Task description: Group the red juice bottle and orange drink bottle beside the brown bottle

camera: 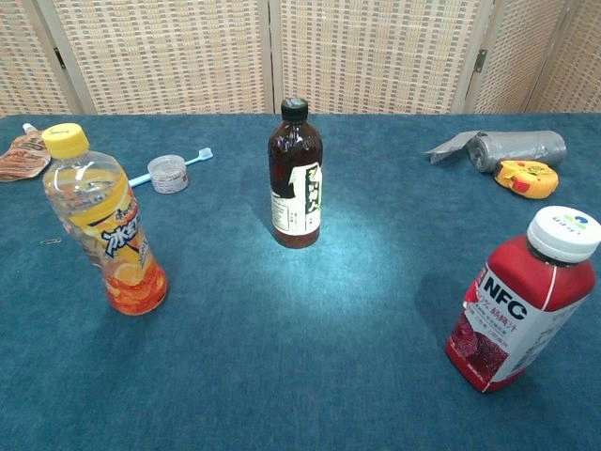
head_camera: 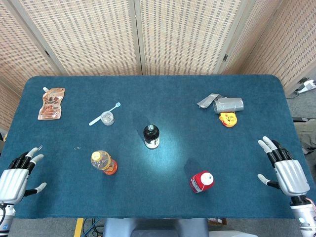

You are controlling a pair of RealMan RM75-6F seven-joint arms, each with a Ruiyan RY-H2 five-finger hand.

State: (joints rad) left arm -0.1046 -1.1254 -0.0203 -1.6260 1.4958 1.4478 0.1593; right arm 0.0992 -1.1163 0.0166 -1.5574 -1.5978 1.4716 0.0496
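Observation:
The brown bottle [head_camera: 151, 136] [camera: 295, 175] stands upright at the middle of the blue table. To its front left stands the orange drink bottle [head_camera: 103, 162] [camera: 103, 221] with a yellow cap. The red juice bottle [head_camera: 201, 181] [camera: 522, 301] with a white cap stands at the front right. My left hand [head_camera: 16, 178] hovers at the table's front-left edge, fingers spread, holding nothing. My right hand [head_camera: 286, 171] is at the front-right edge, also spread and empty. Neither hand shows in the chest view.
A brown pouch [head_camera: 51, 103] lies at the far left. A toothbrush [head_camera: 104, 114] and a small clear cup [head_camera: 107, 118] lie left of centre. A grey roll [head_camera: 228, 104] and a yellow tape measure [head_camera: 227, 119] sit at the back right. A paper clip [head_camera: 77, 147] lies near the orange bottle.

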